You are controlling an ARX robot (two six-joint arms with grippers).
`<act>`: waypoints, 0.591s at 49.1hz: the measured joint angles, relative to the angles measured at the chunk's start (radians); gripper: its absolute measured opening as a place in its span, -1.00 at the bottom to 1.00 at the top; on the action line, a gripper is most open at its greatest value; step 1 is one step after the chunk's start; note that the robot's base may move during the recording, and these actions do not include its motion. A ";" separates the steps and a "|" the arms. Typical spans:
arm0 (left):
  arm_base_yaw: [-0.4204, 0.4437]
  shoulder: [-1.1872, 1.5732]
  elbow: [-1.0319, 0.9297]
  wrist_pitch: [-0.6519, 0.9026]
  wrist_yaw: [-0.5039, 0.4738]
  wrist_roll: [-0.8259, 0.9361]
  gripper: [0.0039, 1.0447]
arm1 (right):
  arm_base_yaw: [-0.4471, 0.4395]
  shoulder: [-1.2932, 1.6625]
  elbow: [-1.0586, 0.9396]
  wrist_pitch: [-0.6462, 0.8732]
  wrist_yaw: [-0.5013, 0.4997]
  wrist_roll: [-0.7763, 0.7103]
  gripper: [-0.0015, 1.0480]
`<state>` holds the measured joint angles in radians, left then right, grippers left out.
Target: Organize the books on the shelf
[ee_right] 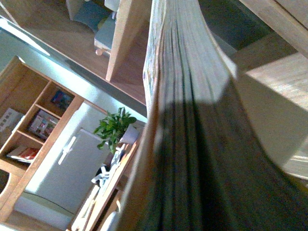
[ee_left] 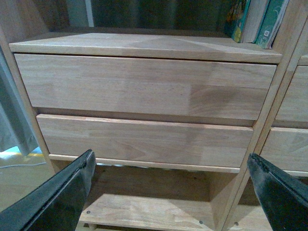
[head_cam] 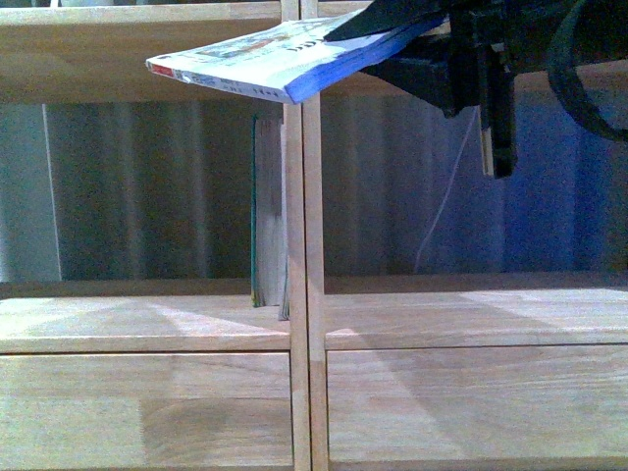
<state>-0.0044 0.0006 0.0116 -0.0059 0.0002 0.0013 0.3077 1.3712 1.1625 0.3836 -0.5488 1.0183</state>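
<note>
The right gripper [head_cam: 397,44] is clamped on the softcover book [head_cam: 265,61], biting it at one end. The book lies nearly flat, high up in front of the shelf [head_cam: 302,294]. Its free end sags away from the claw toward the robot's left, showing a blue edge and a red patch at the far corner. In the right wrist view the book's page edge [ee_right: 192,144] fills most of the picture, running straight out from the claw. The jaws themselves are hidden there.

Below the held book's drooping end, a few thin standing books [head_cam: 267,211] are upright in the left compartment, pressed against the central divider [head_cam: 302,196]. One of them has a teal cover. Further down from the claw are the flat drawer fronts [head_cam: 147,407].

The left gripper [ee_left: 171,159] is spread wide and holds nothing. Its black fingers [ee_left: 57,197] frame the two left drawer fronts, well clear of the wood. The standing books [ee_left: 255,19] sit above and beyond it.
</note>
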 joint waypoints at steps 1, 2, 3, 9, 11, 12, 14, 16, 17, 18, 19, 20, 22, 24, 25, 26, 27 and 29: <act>0.000 0.000 0.000 0.000 0.000 0.000 0.86 | 0.003 0.004 0.006 -0.001 0.003 -0.003 -0.86; 0.005 0.005 0.000 0.003 0.017 -0.022 0.86 | 0.007 0.008 0.011 -0.001 0.005 -0.010 -0.86; 0.019 0.021 0.000 0.023 0.058 -0.054 0.86 | 0.008 0.009 0.013 -0.001 0.006 -0.013 -0.86; 0.140 0.290 0.041 0.283 0.272 -0.305 0.86 | 0.012 0.010 0.014 0.000 0.003 -0.025 -0.86; 0.151 0.354 0.059 0.337 0.314 -0.356 0.86 | 0.012 0.010 0.014 0.001 0.002 -0.029 -0.86; 0.154 0.392 0.072 0.368 0.339 -0.393 0.86 | 0.012 0.010 0.014 0.001 0.002 -0.030 -0.86; 0.155 0.459 0.097 0.423 0.383 -0.438 0.86 | 0.012 0.010 0.014 0.002 0.002 -0.035 -0.86; 0.155 0.527 0.124 0.485 0.436 -0.507 0.86 | 0.012 0.010 0.014 0.002 0.002 -0.039 -0.86; 0.155 0.550 0.133 0.509 0.457 -0.533 0.86 | 0.012 0.010 0.013 0.003 0.002 -0.040 -0.86; 0.155 0.561 0.137 0.521 0.467 -0.539 0.86 | 0.012 0.010 0.013 0.003 0.002 -0.040 -0.86; 0.155 0.581 0.145 0.547 0.482 -0.564 0.86 | 0.014 0.010 0.012 0.003 0.001 -0.042 -0.86; 0.152 0.609 0.156 0.587 0.504 -0.611 0.86 | 0.017 0.010 0.010 0.003 0.000 -0.043 -0.86; 0.144 0.645 0.172 0.643 0.522 -0.660 0.86 | 0.022 0.010 0.007 0.005 -0.003 -0.045 -0.86; 0.121 0.681 0.188 0.712 0.525 -0.730 0.86 | 0.029 0.009 0.003 0.008 -0.005 -0.047 -0.86; 0.110 0.692 0.194 0.737 0.525 -0.745 0.86 | 0.031 0.009 0.002 0.008 -0.005 -0.047 -0.86; 0.098 0.702 0.200 0.761 0.525 -0.764 0.86 | 0.035 0.008 0.001 0.008 -0.005 -0.048 -0.86; 0.092 0.708 0.203 0.774 0.525 -0.773 0.86 | 0.037 0.008 0.001 0.008 -0.005 -0.049 -0.86; 0.070 0.729 0.214 0.822 0.523 -0.810 0.86 | 0.045 0.008 -0.002 0.008 -0.005 -0.051 -0.86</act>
<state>0.0658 0.7300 0.2260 0.8165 0.5236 -0.8085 0.3527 1.3792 1.1606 0.3916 -0.5541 0.9668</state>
